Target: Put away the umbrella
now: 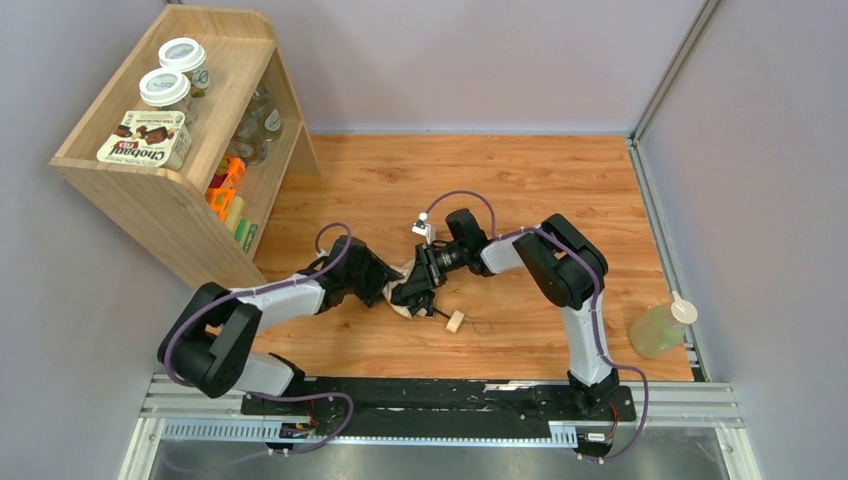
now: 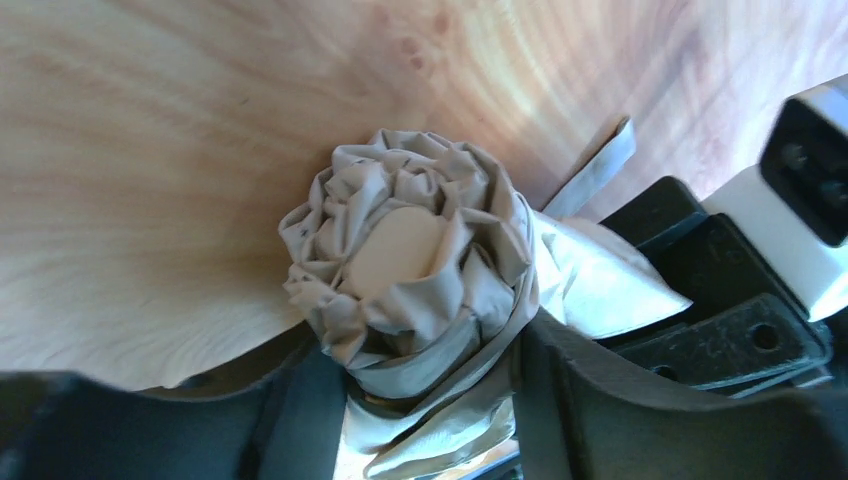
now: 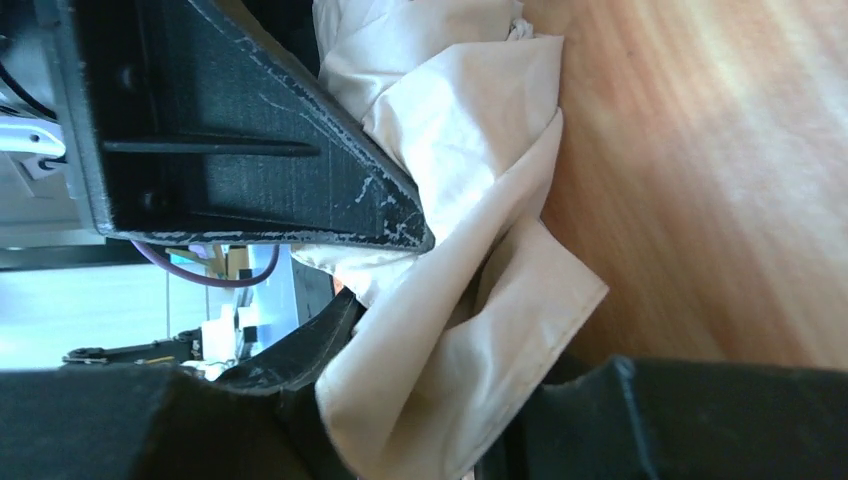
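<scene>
Peach-beige fabric, folding type: umbrella (image 2: 420, 270), one item. It lies on the wooden table (image 1: 500, 190), well clear of the shelf (image 1: 150, 195) and on its arm-base side, between the two grippers.

Condition: canopy collapsed but loose, bunched into creased folds around a pale end cap. Its small cream handle (image 1: 456, 321) rests at the end farther from the shelf, with a thin cord (image 1: 482, 326) trailing just beyond.

Handling, as judged: light; cloth soft, slack and likely to slide over itself, so a pinch on fabric alone may slip or drag a fold out. The shaft inside is thin and stiff, and the handle is a firm block. The best hold is around the whole bundle or on the handle.

Left gripper (image 2: 430, 410): fingers (image 2: 600, 400) closed around the canopy bundle just below its bunched end.

Right gripper (image 1: 418, 290): meets the bundle from the side away from the shelf, with fingers (image 3: 300, 150) clamped on a hanging flap of canopy cloth.

Writing: "Chobani" and "Flip" read on the carton (image 1: 145, 137) on the shelf top. The two lidded jars (image 1: 165, 88) behind it carry print too small to read.

Bottle (image 1: 660, 330) of yellowish liquid stands at the table edge farthest from the shelf, no label legible.
</scene>
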`<state>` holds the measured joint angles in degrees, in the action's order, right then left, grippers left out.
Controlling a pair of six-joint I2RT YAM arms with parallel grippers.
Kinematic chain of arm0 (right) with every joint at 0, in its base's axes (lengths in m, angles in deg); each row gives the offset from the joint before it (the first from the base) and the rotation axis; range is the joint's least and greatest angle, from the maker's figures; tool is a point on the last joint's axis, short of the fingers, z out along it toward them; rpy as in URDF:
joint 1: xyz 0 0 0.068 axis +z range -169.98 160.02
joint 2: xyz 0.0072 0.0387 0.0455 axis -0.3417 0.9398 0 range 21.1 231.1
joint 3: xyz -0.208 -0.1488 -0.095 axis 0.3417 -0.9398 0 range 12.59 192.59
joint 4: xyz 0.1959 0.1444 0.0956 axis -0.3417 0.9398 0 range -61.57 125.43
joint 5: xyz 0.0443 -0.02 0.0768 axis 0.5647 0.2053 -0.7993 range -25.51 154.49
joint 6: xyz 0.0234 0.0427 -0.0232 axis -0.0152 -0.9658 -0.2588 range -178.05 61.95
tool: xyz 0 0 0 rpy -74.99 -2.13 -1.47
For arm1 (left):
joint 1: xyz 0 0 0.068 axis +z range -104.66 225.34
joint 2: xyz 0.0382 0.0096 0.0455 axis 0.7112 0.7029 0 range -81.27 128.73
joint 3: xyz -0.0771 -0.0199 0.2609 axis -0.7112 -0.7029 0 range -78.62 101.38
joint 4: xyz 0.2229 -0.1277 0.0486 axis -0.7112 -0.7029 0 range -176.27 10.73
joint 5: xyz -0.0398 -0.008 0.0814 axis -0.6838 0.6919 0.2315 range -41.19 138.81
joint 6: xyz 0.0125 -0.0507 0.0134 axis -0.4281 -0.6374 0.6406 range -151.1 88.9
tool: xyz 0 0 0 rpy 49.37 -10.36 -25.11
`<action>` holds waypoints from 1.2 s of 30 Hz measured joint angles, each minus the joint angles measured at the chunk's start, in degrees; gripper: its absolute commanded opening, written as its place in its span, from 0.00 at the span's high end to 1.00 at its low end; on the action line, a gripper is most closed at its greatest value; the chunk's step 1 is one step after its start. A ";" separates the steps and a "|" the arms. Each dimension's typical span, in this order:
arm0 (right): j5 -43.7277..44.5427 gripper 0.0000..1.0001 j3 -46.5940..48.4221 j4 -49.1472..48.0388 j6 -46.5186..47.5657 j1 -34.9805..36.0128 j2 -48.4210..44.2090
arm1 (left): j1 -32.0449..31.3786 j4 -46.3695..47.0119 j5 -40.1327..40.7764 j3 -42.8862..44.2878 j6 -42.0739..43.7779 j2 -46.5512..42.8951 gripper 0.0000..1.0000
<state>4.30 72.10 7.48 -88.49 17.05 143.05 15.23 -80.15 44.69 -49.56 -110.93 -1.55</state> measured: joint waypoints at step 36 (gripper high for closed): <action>73.77 0.84 11.04 42.56 22.36 24.06 -12.20 | -0.39 9.75 -2.21 -0.85 -6.58 6.25 1.00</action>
<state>78.07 83.14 50.03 -66.13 41.12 130.86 14.84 -70.41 42.49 -50.41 -117.51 4.70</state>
